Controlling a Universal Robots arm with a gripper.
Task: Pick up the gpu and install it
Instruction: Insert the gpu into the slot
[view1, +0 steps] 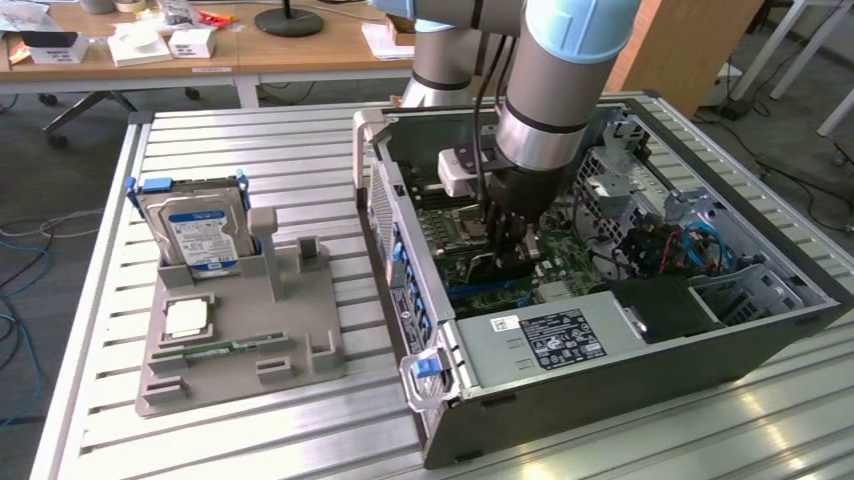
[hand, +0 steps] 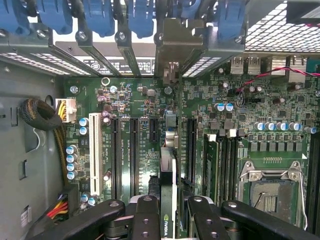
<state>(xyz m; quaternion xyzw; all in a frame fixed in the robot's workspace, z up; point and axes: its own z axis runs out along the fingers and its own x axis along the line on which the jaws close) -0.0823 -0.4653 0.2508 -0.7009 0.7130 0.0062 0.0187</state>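
Gripper (hand: 167, 212) is clamped on the gpu (hand: 167, 175), with fingers (hand: 145, 216) pinching the card edge-on and the jaws part-closed around it. The card stands upright deep inside the computer case (view1: 601, 390), low over the case's motherboard (hand: 125, 100), bracket end toward the case's rear wall. Can't tell if it's seated. Outside the case, on the exterior view's left, a grey holder (view1: 240, 340) carries the hard drive (view1: 200, 235) and memory stick (view1: 220, 349).
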